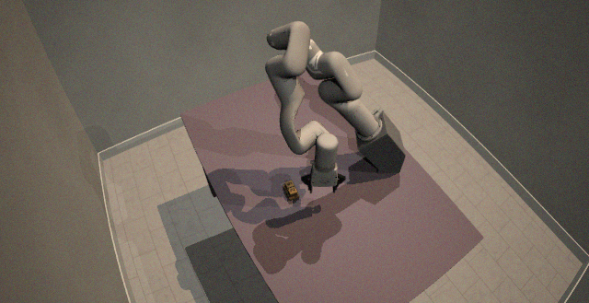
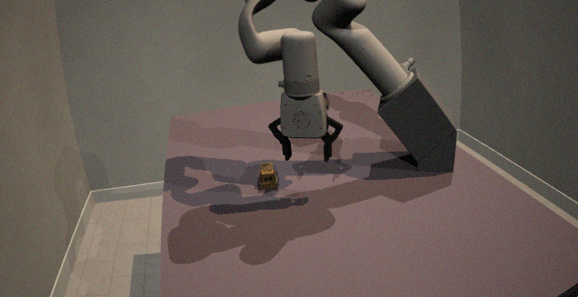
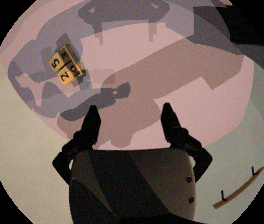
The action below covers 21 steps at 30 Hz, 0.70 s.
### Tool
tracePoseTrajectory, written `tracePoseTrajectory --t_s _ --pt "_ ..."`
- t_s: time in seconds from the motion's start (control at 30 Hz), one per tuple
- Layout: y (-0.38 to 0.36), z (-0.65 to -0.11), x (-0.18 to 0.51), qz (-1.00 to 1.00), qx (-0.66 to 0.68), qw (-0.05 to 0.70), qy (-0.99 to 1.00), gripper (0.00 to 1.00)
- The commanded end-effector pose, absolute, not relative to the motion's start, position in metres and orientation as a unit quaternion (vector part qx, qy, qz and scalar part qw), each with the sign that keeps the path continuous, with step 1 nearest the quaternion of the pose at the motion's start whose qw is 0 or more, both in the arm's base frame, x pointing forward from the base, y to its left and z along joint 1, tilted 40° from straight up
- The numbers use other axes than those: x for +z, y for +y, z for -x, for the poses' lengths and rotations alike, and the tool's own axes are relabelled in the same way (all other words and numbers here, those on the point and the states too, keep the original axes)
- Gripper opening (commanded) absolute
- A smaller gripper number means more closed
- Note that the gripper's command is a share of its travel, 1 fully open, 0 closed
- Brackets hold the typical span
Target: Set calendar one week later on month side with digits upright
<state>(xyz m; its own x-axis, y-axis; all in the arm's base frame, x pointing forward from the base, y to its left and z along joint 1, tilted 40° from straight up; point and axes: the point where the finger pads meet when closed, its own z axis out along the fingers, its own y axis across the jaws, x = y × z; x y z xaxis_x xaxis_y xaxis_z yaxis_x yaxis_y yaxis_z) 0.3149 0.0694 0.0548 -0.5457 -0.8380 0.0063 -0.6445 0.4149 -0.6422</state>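
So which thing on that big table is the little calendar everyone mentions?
Start at the wide mauve table and find the pale grey robot arm's open, empty hand hanging above it. Just beside and below its dark fingers sits a small yellow-brown wooden tray holding number cubes, the only coloured object on the table.

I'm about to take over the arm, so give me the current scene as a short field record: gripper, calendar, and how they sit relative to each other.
gripper: open, nothing between the fingers
gripper pose: pointing down, above the table
calendar: small yellow-brown tray with cubes, resting on the table
calendar digits: wrist view seems to show a 2 and a 5; month name too small to read
relation: apart, no contact; in the exterior view the calendar lies lower left of the fingertips
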Motion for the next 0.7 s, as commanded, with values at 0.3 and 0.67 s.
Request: tracePoseTrajectory --t_s 0.3,0.67 --pt "0.057 -0.339 0.024 0.448 -0.303 0.165 0.825 1.0" --pt "0.054 -0.344 0.017 0.448 -0.303 0.165 0.825 1.0"
